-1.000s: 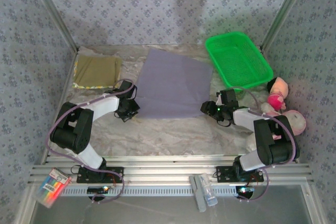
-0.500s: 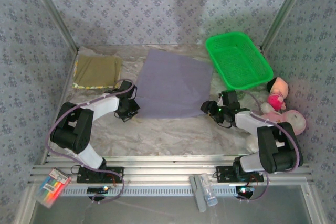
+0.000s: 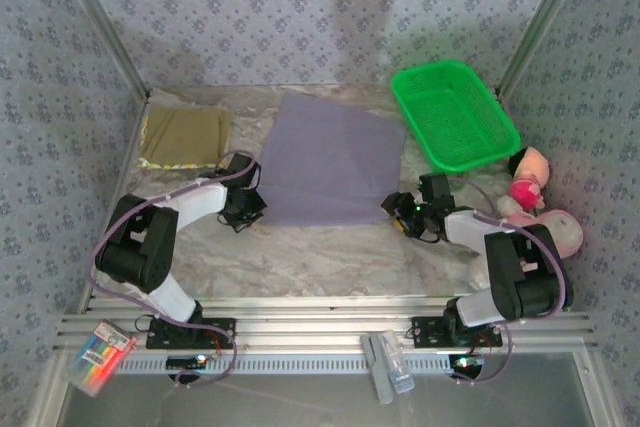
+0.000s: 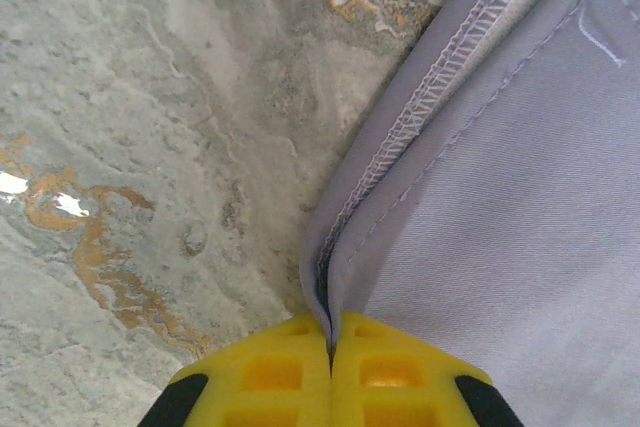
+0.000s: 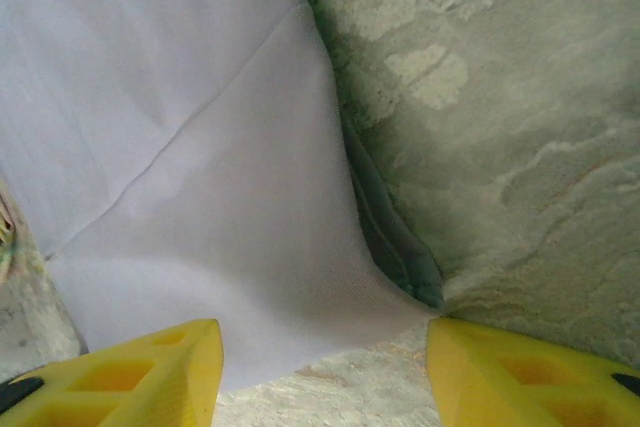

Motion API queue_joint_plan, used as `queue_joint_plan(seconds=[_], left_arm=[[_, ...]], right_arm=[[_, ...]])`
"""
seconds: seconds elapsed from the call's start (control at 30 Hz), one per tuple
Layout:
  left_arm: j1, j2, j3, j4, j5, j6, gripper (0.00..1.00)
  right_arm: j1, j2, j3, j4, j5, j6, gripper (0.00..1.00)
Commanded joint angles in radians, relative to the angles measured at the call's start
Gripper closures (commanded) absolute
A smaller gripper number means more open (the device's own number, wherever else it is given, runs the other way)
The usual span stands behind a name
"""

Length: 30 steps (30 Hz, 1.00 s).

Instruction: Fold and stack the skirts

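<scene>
A grey-lavender skirt [image 3: 325, 159] lies spread flat in the middle of the table. My left gripper [image 3: 250, 209] is shut on its near left corner, and the stitched hem [image 4: 400, 137] runs up from between the yellow fingertips [image 4: 270, 372]. My right gripper [image 3: 396, 209] stands open at the near right corner, where the cloth [image 5: 240, 237] lies between the yellow fingertips [image 5: 140, 372] without being pinched. A folded olive-khaki skirt [image 3: 184, 135] rests at the far left on top of a yellow-green printed one.
A green plastic basket [image 3: 452, 113] sits at the far right. Pink plush toys [image 3: 535, 199] lie against the right wall beside my right arm. A pack of markers [image 3: 98, 353] and a small bottle [image 3: 388, 367] lie on the front rail.
My right gripper has opened a little wider and shifted slightly at the skirt's near right corner. The left gripper has held still on its corner.
</scene>
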Motion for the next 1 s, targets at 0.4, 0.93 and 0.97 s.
queue_joint_plan(seconds=[0.4,0.93,0.97], left_arm=[[-0.008,0.007,0.019,-0.005,0.012,-0.004,1.0],[-0.008,-0.007,0.017,-0.01,0.003,-0.012,1.0],[-0.008,-0.01,0.015,-0.007,0.003,-0.012,1.0]], right_arm=[[0.02,-0.035,-0.018,0.168,0.083,0.074,0.42],[0.021,0.014,-0.102,0.215,0.069,0.074,0.56],[0.02,0.014,-0.109,0.234,0.07,0.074,0.57]])
